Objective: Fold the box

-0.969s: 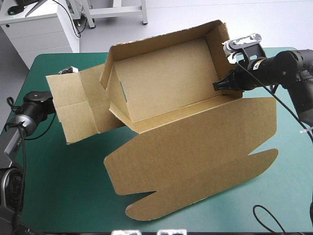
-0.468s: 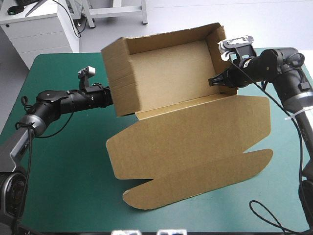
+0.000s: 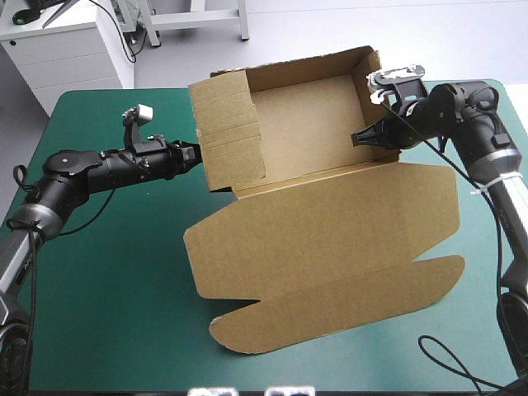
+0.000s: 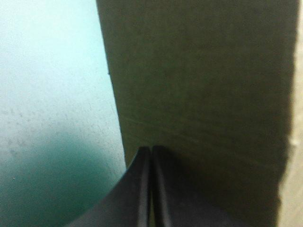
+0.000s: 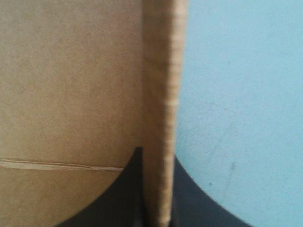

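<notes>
Our left gripper (image 3: 195,154), closed and empty, now props the left wall (image 3: 229,124), raised and tucked inward since earlier; our right gripper (image 3: 356,137) pinches the opposite wall (image 3: 368,82). The brown cardboard box (image 3: 305,124) stands on the teal-green surface (image 3: 107,280), lid (image 3: 330,239) flat: tray nearly formed.

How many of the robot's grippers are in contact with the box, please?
2. The left gripper, shut, presses its tip against the outside of the left wall of the box; the right gripper is shut on the right wall's edge.
</notes>
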Controlling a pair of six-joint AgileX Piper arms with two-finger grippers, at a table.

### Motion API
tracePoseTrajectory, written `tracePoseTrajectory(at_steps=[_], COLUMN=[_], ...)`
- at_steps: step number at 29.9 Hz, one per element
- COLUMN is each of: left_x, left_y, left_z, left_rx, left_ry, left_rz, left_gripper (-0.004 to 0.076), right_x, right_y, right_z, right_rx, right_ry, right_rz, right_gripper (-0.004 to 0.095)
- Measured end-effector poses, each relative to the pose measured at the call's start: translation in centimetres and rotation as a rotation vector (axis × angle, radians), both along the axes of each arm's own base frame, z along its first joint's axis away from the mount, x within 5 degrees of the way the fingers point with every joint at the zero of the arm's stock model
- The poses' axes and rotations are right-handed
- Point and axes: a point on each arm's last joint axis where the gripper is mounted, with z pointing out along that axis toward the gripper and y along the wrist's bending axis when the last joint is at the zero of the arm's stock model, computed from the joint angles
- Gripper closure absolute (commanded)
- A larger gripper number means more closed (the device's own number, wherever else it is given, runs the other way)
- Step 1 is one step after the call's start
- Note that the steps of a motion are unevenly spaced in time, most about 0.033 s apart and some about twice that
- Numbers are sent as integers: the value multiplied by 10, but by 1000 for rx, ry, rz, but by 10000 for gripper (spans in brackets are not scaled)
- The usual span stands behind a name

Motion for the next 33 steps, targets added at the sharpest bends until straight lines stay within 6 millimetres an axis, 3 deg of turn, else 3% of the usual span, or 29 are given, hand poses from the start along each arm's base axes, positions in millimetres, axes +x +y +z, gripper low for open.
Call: tracePoseTrajectory(at_steps=[9, 11, 17, 19, 25, 33], left_x=[-16, -16, -16, -17, -17, -16], left_y=[-3, -3, -4, -4, -5, -5], left_z=[19, 20, 20, 22, 26, 27], left_rx=[-30, -32, -37, -58, -114, -119], left_ry=[-42, -41, -47, -47, -47, -48], left_rz=[-48, -47, -60, -61, -60, -48], left_gripper=[710, 646, 302, 242, 237, 296], right_x=[0, 0, 0, 0, -1, -2], right_y=[0, 0, 0, -1, -2, -3], right_z=[0, 0, 0, -1, -1, -2], right_rx=[-2, -6, -9, -10, -28, -40], right_ry=[0, 2, 5, 6, 13, 25], right_rz=[0, 1, 3, 3, 2, 2], right_gripper=[926, 926, 926, 926, 926, 926])
